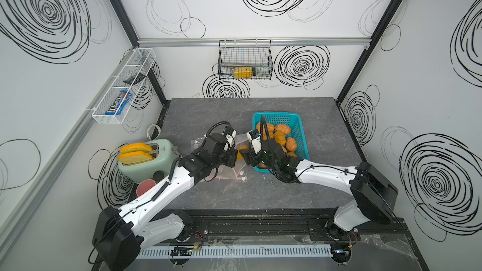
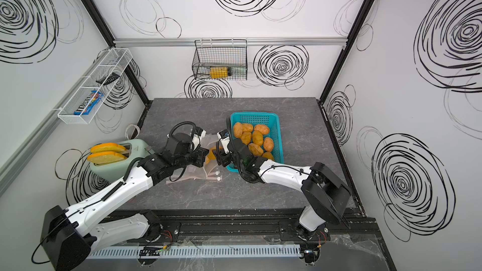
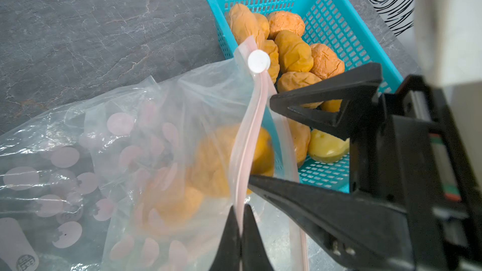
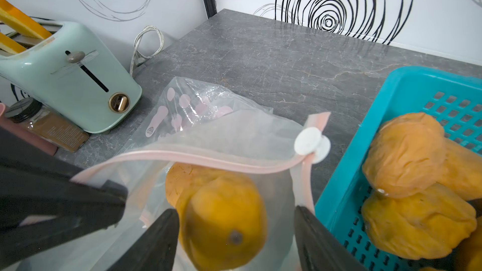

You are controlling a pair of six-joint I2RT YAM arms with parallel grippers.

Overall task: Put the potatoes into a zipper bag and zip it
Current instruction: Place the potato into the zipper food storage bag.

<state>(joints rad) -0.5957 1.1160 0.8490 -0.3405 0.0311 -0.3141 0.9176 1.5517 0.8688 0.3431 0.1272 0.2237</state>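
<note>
Centrally in both top views, we see the left gripper [image 3: 240, 220] clamped on the zipper bag [image 1: 238, 172] rim; the right gripper [image 4: 236, 211] gapes wide over 2 potatoes [image 4: 224, 220] inside; more fill the basket [image 1: 287, 119] right of centre.

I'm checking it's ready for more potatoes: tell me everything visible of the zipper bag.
The zipper bag is clear, crinkled plastic printed with pale pink spots, with a pink zip strip and a white slider at one end. It lies on the grey table beside the teal basket, mouth open. The left gripper pinches the strip with shut jaws; two potatoes show through it.
</note>
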